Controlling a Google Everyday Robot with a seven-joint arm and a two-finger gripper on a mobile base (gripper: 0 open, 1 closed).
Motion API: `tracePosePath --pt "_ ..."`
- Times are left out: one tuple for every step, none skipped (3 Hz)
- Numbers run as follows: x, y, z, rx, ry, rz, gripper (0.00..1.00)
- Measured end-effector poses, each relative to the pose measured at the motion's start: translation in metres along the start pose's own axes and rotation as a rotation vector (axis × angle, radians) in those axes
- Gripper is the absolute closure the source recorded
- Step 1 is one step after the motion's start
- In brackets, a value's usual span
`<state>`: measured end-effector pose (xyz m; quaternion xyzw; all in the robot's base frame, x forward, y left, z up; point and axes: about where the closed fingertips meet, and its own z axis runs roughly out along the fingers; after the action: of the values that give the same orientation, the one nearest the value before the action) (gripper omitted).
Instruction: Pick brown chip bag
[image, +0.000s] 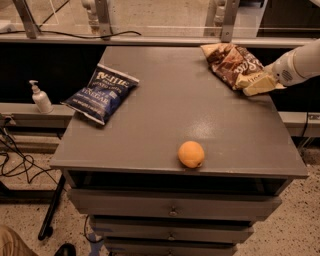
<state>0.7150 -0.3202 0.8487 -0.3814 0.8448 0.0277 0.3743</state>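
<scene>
The brown chip bag (231, 63) lies crinkled at the far right corner of the grey cabinet top (170, 115). It is dark brown with tan edges and white lettering. My gripper (256, 85) reaches in from the right edge of the camera view on a white arm (299, 63). It sits low over the bag's near right edge and touches or overlaps it. The bag rests on the top and is not lifted.
A dark blue chip bag (101, 93) lies at the left edge of the top, partly overhanging. An orange (191, 154) sits near the front edge. A soap dispenser (40, 98) stands on a ledge to the left. Drawers (172, 210) are below, and cables lie on the floor.
</scene>
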Motion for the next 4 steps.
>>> tracePosePath --pt "0.000 0.003 0.005 -0.019 0.005 0.011 0.65" --pt "-0.005 0.005 0.003 -0.031 0.002 0.004 0.89" --pt "-0.024 0.009 -0.006 -0.040 -0.018 -0.037 1.00" --pt "-0.055 0.022 -0.024 -0.066 -0.064 -0.103 1.00"
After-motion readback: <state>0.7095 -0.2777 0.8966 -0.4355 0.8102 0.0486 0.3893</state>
